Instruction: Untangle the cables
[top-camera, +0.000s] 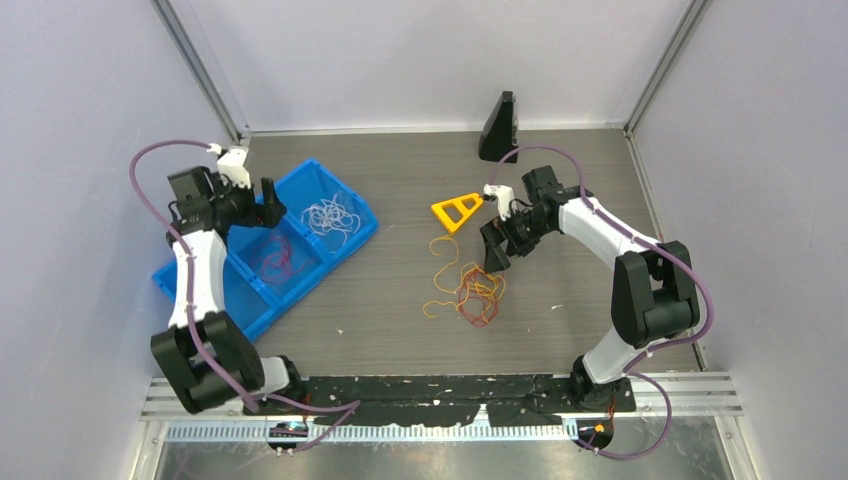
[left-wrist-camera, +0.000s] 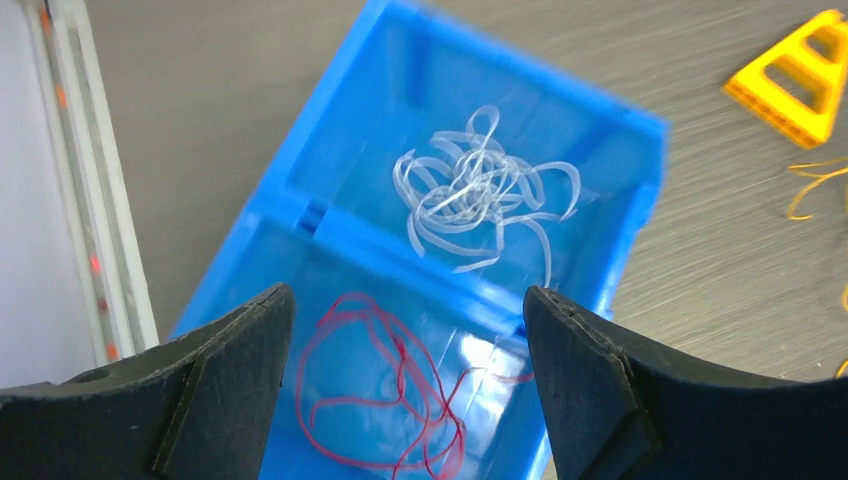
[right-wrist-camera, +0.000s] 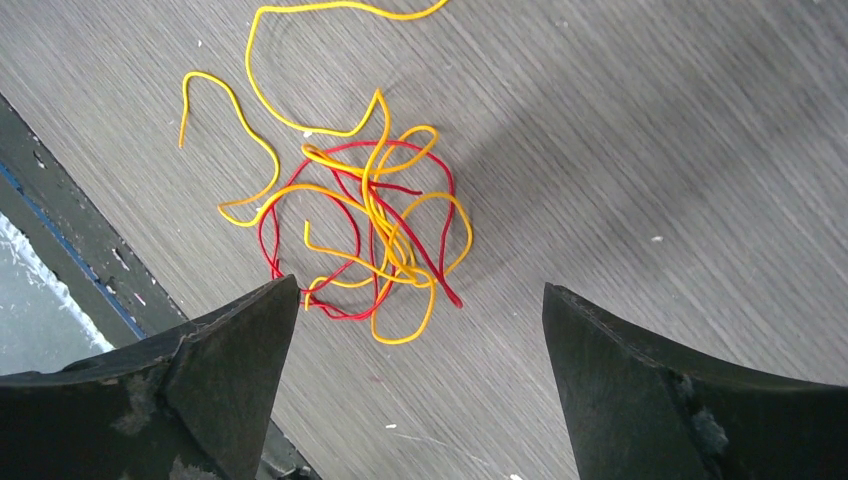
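The tangle of yellow and red cables (top-camera: 470, 290) (right-wrist-camera: 360, 230) lies loose on the counter (top-camera: 400, 310), a little right of centre, with one yellow strand trailing away toward a yellow triangular frame (top-camera: 457, 210). Directly above the knot hangs the right tool (top-camera: 493, 250) (right-wrist-camera: 420, 290), its fingers spread wide and gripping nothing. That arm rises from its base, elbows out by the right wall and folds back toward the middle, wrist tipped down.

Off to the left, a blue bin (top-camera: 235, 292) (left-wrist-camera: 330, 120) holds a bundle of white cables (top-camera: 332, 215) (left-wrist-camera: 480, 195) in its far compartment and a red cable (top-camera: 275, 258) (left-wrist-camera: 385, 400) in the next one. The left tool (top-camera: 258, 205) (left-wrist-camera: 408, 295) hovers over the bin, also wide open and empty, the arm stretched up along the left side with its wrist turned inward.

A black stand (top-camera: 499, 127) sits at the back edge.
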